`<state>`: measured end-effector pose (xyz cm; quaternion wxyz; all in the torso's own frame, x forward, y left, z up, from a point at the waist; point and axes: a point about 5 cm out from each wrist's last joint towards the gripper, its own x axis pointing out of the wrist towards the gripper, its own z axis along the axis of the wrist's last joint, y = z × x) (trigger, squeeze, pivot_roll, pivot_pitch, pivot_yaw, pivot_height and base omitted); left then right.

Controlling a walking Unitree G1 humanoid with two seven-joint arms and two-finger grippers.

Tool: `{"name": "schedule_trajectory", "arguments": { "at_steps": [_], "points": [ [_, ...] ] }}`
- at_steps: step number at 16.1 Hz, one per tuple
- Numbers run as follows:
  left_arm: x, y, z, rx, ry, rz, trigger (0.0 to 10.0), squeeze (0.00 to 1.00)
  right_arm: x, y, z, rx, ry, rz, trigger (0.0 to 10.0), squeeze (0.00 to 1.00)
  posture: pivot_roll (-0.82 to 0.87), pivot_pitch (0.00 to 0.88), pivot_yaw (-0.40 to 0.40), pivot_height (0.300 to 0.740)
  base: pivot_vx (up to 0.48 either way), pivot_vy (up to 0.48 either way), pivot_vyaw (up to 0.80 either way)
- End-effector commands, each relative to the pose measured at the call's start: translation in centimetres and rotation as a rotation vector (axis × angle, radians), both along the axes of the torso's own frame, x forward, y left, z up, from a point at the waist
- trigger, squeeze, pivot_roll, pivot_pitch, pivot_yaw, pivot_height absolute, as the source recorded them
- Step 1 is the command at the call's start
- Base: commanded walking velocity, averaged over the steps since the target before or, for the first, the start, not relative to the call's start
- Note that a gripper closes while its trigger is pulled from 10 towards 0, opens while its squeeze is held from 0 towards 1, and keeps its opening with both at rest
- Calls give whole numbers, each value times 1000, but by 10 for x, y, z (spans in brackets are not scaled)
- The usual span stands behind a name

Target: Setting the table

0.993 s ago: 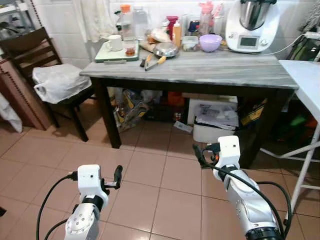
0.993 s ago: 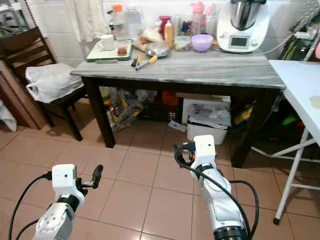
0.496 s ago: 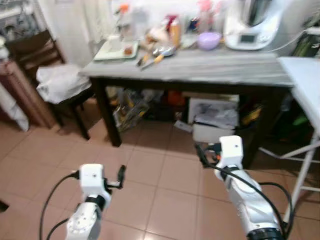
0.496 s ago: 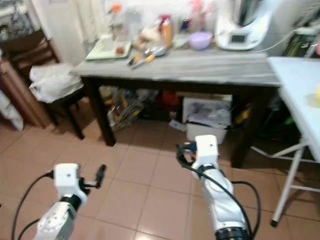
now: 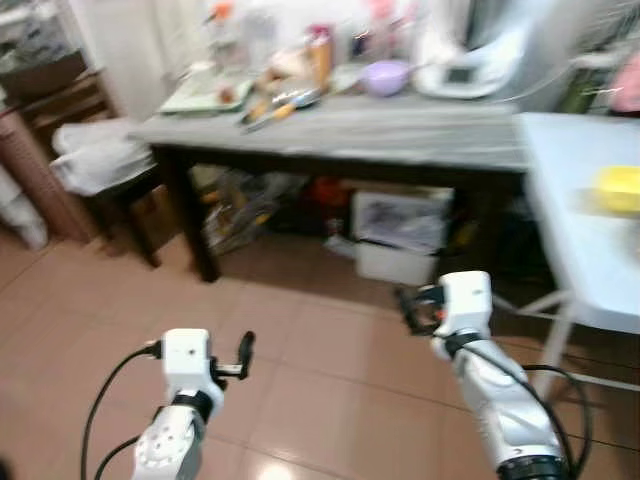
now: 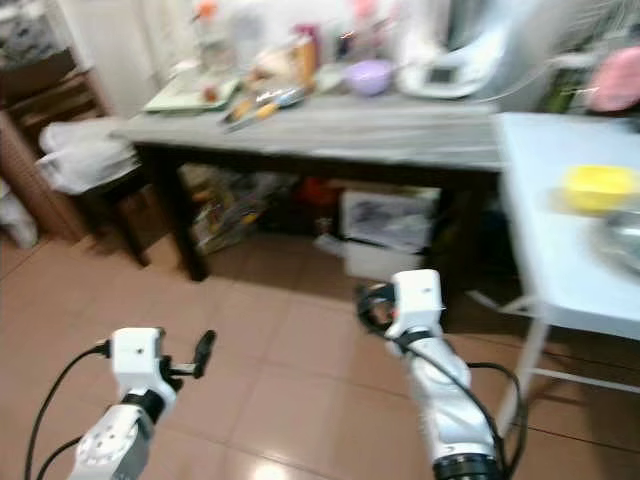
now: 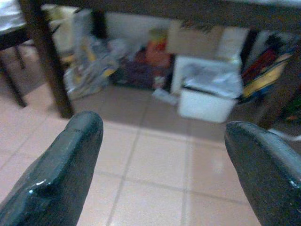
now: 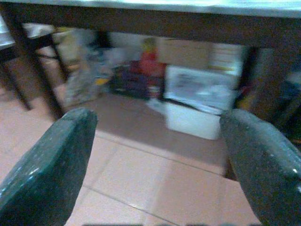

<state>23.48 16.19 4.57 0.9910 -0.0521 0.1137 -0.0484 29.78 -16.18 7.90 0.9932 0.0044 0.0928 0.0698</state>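
Tiled floor fills the lower frame; my view has swung right since a second ago, bringing the white table (image 6: 560,260) into the right side, so I judge I am turning toward it. Its long axis runs away from me. Left gripper (image 7: 164,155) and right gripper (image 8: 155,155) are spread wide, empty.

I am seeing no writing I can read: the pictures are blurring, and the screen on the white kitchen machine (image 5: 462,72) is showing nothing legible.
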Motion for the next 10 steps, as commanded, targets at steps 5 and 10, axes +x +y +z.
{"name": "schedule_trajectory", "arguments": {
  "at_steps": [5,10],
  "points": [
    [-1,9,1,24,3,14,10000,0,2,10,3,12,-12,22,10000,0,-181,0,57,740,0,-474,0],
    [-2,8,-1,26,8,10,10000,0,3,7,5,8,-17,15,10000,0,-183,0,54,740,0,-474,-259]
  ]
}}
